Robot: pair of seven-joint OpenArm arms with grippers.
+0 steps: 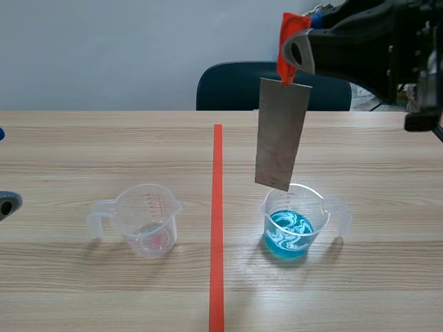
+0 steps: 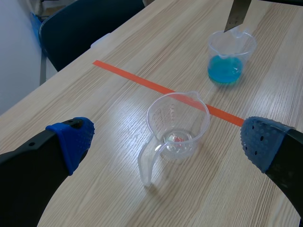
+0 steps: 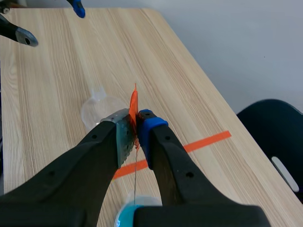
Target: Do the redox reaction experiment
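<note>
While clamped, strip (image 1: 282, 135) near-vertical (tip down)

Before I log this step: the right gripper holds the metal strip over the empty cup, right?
No. The right gripper holds the strip over the cup of blue liquid, as the scene view shows; the empty cup stands apart.

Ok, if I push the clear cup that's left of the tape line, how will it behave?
The clear cup looks thin, plastic and almost empty, so probably very light: likely to slide on the smooth wooden table. Its handle sticks out to one side, so an off-centre push may spin it.
</note>
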